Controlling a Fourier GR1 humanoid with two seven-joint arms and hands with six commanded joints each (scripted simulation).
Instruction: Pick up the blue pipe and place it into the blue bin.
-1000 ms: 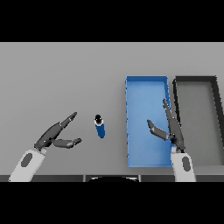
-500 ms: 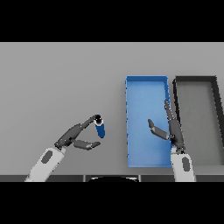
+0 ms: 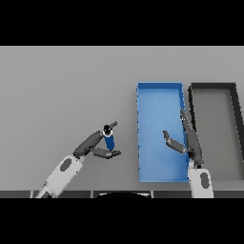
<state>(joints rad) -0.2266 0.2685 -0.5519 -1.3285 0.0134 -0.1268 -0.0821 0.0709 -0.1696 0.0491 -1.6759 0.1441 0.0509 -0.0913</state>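
Left hand [image 3: 95,145] moved in, seemingly closing round blue pipe [image 3: 109,141]

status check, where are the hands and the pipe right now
Left hand at the blue pipe, fingers either side, grip not confirmed. Right hand open over the blue bin. Pipe on the table, outside the bin; path between looks clear.

left hand [image 3: 95,145] cups the blue pipe [image 3: 109,139] left of the blue bin [image 3: 159,90]; right hand [image 3: 186,138] hovers open over it

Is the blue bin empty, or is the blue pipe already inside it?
Empty. The blue bin shows only bare floor; the blue pipe is outside on the table, between the left robot hand fingers and thumb.
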